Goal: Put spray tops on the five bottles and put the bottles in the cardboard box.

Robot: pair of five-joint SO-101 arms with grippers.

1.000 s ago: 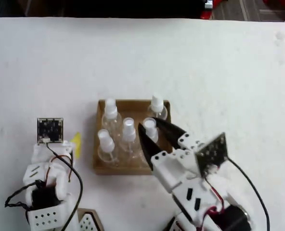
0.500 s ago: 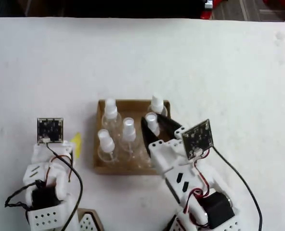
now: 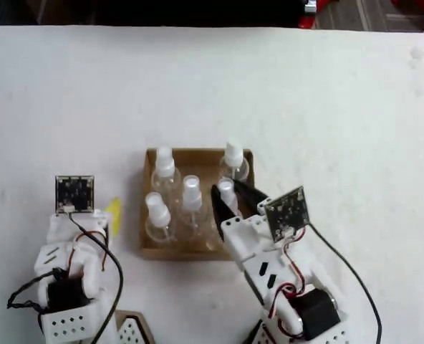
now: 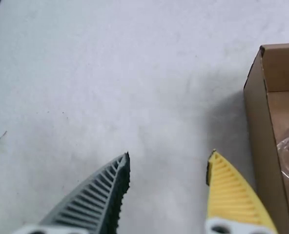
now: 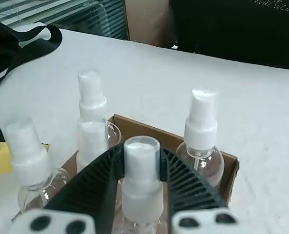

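Note:
The cardboard box (image 3: pixel 149 247) sits mid-table and holds five clear bottles with white spray tops, such as those at the back left (image 3: pixel 164 168) and back right (image 3: pixel 233 161). My right gripper (image 3: pixel 225 186) comes in from the box's near right. Its black fingers (image 5: pixel 183 190) press both sides of the spray top of the front-right bottle (image 5: pixel 142 165), which stands upright in the box (image 5: pixel 227 161). My left gripper (image 4: pixel 166 163) rests open over bare table left of the box (image 4: pixel 259 117), with nothing between its grey and yellow fingers.
White table stretches wide behind and to both sides of the box. A small cardboard piece (image 3: pixel 129 326) lies at the near edge between the arm bases. A black bag (image 5: pixel 17 44) sits far off on the table.
The right arm has drawn back toward its base and tilted more upright, and its fingers have narrowed around the front-right bottle. The left arm has not moved.

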